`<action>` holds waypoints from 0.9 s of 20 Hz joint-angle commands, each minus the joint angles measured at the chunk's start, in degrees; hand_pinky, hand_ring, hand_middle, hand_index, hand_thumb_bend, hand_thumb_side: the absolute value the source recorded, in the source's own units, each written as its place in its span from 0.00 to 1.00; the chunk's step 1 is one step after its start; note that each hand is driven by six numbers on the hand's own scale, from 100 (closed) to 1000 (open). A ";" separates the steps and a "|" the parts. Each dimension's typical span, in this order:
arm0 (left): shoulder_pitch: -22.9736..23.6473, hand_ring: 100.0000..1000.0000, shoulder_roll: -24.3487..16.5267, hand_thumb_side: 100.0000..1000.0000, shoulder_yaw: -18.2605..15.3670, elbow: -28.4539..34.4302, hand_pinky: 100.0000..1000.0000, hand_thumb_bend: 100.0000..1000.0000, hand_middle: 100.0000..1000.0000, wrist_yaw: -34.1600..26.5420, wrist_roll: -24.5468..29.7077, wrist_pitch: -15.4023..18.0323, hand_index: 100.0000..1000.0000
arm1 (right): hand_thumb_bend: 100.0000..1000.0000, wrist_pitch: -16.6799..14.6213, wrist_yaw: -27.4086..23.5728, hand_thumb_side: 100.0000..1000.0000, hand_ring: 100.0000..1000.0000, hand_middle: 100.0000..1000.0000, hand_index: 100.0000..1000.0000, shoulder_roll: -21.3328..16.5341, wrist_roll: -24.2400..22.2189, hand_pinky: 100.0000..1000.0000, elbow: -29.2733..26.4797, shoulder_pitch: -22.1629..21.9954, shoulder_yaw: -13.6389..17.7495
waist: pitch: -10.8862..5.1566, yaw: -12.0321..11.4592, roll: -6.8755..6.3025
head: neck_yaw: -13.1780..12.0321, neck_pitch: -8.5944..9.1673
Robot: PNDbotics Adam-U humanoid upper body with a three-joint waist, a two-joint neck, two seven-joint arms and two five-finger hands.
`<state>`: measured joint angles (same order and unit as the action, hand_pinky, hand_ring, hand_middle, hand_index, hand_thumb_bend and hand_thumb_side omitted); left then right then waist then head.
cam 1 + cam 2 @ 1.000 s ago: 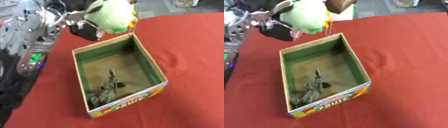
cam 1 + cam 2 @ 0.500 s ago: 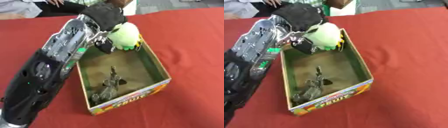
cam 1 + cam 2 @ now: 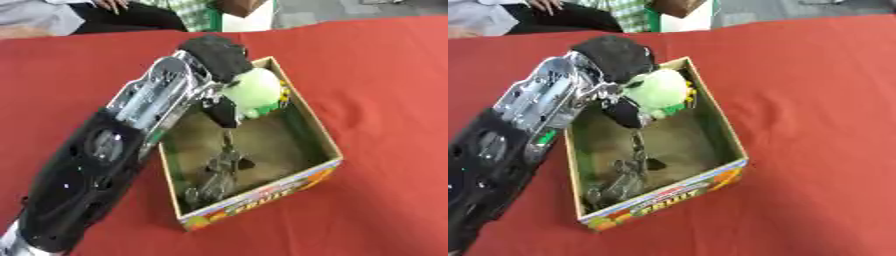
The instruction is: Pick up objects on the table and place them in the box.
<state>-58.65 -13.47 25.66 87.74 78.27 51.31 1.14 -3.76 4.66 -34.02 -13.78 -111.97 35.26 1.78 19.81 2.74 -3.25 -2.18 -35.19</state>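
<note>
Left eye view: left hand [image 3: 220, 60], fingers curled round green plush [image 3: 254, 91], now lower inside box [image 3: 319, 136].

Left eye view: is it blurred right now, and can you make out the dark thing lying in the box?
Left eye view: soft all over, left hand and green toy smeared. Right eye view: equally soft; the dark object in the box shows only as a grey, glinting tangle.

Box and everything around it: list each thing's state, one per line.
Box: open-topped, upright on the red table.
Green plush toy: held inside the box's far end, not released.
Left hand: shut on the green plush toy.
Grey metal object: lying on the box floor.
</note>
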 commanded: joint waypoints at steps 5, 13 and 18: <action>-0.54 0.77 0.08 1.00 0.10 -1.84 0.49 0.49 0.78 0.02 0.65 1.01 0.92 | 0.00 0.20 -0.18 1.00 0.91 0.76 0.84 -0.88 0.06 0.96 -1.07 0.50 0.75 | -1.18 0.11 0.28 | 0.17 0.55; -0.14 1.00 0.00 1.00 -0.26 -4.51 0.86 0.75 0.95 3.08 0.65 3.19 1.00 | 0.00 0.12 -0.08 1.00 0.91 0.76 0.83 -0.77 0.02 0.95 -0.97 0.42 0.85 | -1.24 0.14 0.45 | 0.23 0.41; 0.22 1.00 -0.55 1.00 -1.27 -3.17 0.86 0.65 0.95 3.20 0.61 3.53 1.00 | 0.00 0.07 -0.14 1.00 0.91 0.76 0.82 -0.77 0.09 0.95 -0.95 0.49 0.84 | -1.36 0.07 0.56 | 0.47 0.05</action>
<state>-57.74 -13.13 25.32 83.36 81.21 51.92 4.57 -3.71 4.66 -33.99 -13.80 -111.97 35.22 1.81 19.80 2.79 -3.15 -1.87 -35.21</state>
